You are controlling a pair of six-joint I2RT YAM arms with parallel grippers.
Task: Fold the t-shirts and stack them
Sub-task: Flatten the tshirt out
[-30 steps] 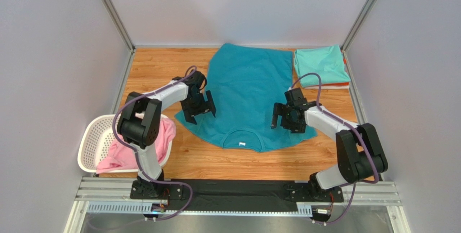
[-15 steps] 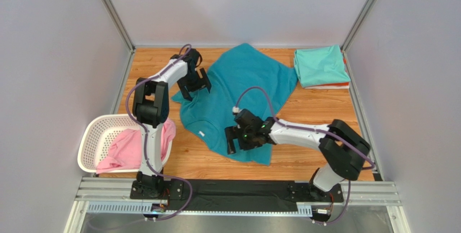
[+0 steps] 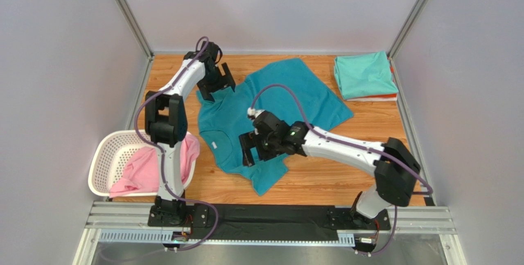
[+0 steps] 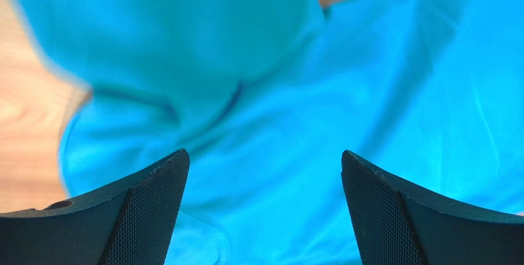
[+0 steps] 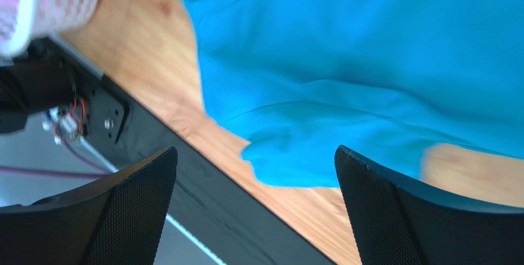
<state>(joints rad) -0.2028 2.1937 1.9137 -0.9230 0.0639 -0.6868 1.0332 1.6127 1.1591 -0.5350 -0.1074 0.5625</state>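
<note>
Grey walls (image 3: 61, 62) enclose a light wooden tabletop (image 3: 369, 173). At mid-frame a deep teal cloth t-shirt (image 3: 289, 96) lies spread, skewed. The left gripper (image 3: 216, 90) is over its upper-left sleeve and the right gripper (image 3: 253, 151) over its lower-left part, both with jaws wide, holding nothing. Four shirts: teal, a folded mint green tee (image 3: 364, 76) upper right atop an orange tee (image 3: 386, 97), and a pink tee (image 3: 144, 170) in one white plastic lattice basket (image 3: 107, 154), lower left

No text, brand, number or sign is legible in any view; the only label present is a small white neck tag (image 3: 212, 146) inside the collar of the teal t-shirt (image 3: 289, 93), and it is too small to read.
</note>
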